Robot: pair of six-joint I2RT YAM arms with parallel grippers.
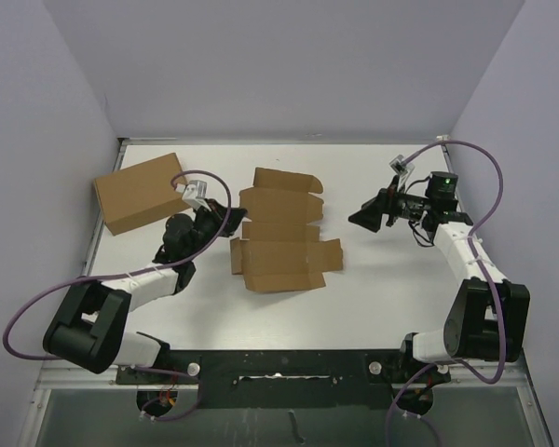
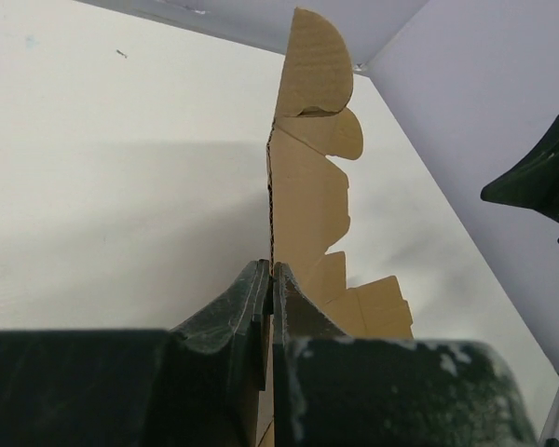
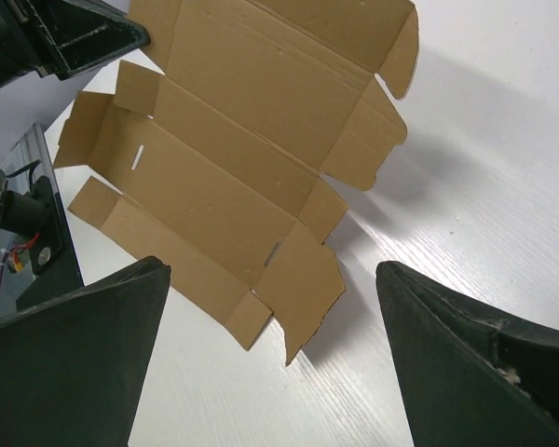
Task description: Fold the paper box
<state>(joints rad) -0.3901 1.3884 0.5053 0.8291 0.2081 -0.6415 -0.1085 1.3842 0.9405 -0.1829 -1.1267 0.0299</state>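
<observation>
Pinching the left edge of the unfolded brown die-cut cardboard mailer box (image 1: 279,237), the left jaws are closed tight on the sheet, probably to anchor or lift that side. The box is spread open at the middle of the white worktop (image 1: 373,168). The right jaws stand wide and empty just off its right edge, likely poised for a flap; a larger plain brown cardboard box (image 1: 140,191) sits apart near the far-left corner.

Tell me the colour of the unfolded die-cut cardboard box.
Plain brown; the unfolded cardboard box shows best in the right wrist view.
</observation>
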